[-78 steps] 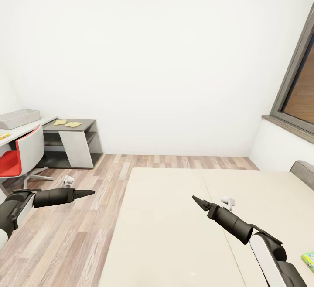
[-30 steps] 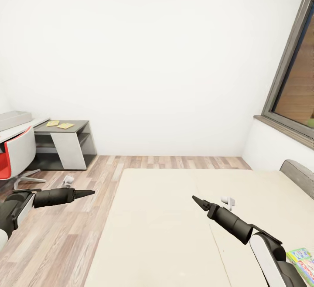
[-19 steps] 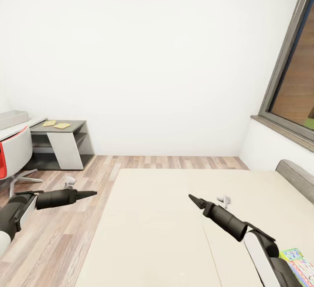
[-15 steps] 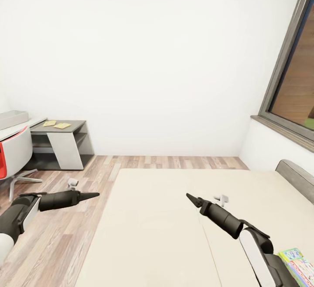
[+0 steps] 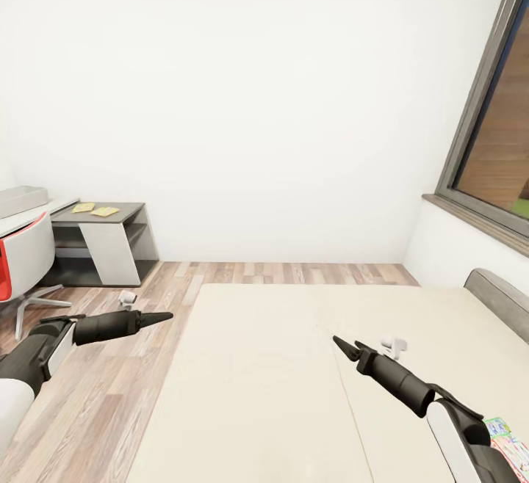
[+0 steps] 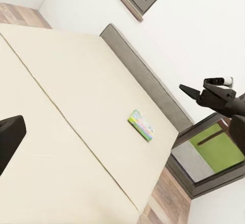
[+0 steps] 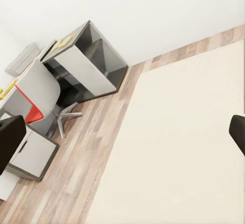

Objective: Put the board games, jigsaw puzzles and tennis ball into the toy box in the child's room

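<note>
Stationed at the bed (image 5: 279, 365), both grippers (image 5: 163, 316) (image 5: 339, 343) empty with jaws wide open, poised for the board game (image 6: 141, 125) lying near the headboard (image 6: 143, 76).

A grey shelf unit (image 5: 110, 244) stands against the white wall (image 5: 264, 101), two yellow papers (image 5: 95, 210) on its top. A red-and-white chair (image 5: 26, 259) stands beside it on the floor (image 5: 147, 365). A dark-framed window (image 5: 496, 145) is at right.

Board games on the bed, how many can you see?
1. A board game lies on the bed near the headboard; its corner also peeks out by the right arm in the head view. A second may be hidden.
</note>
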You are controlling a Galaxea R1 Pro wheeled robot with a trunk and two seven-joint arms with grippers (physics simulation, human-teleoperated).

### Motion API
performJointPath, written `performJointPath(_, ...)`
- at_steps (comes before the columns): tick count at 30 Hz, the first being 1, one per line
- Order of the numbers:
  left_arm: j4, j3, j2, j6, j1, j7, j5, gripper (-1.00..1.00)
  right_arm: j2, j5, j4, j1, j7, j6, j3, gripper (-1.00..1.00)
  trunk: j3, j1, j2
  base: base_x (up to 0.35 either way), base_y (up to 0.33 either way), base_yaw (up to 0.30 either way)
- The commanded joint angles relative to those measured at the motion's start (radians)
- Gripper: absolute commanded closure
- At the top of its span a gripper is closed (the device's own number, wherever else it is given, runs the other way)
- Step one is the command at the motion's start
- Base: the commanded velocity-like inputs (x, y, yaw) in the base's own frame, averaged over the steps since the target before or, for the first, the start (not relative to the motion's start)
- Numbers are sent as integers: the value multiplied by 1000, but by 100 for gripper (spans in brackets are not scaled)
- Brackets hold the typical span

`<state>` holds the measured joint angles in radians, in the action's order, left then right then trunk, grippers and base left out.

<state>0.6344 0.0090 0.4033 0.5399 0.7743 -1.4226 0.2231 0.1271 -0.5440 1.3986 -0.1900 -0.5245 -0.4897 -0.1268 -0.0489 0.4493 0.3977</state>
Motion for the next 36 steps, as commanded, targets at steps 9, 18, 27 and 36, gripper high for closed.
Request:
performJointPath(9, -2, 0, 0, 9, 2, -3, 2, -100, 0, -2, 2, 1, -50, -6, -3, -100, -2, 1, 2, 0, 0, 0)
performJointPath(18, -2, 0, 0, 9, 2, -3, 2, -100, 0, 1, 2, 1, -51, -6, -3, -100, -2, 1, 2, 0, -4, 0)
performJointPath(27, -2, 0, 0, 9, 2, -3, 2, -100, 0, 2, 2, 1, -51, -6, -2, -100, -2, 1, 2, 0, -154, 0)
performJointPath(36, -2, 0, 0, 9, 2, -3, 2, -100, 0, 2, 2, 1, -51, -5, -2, -100, -2, 1, 2, 0, -32, 0)
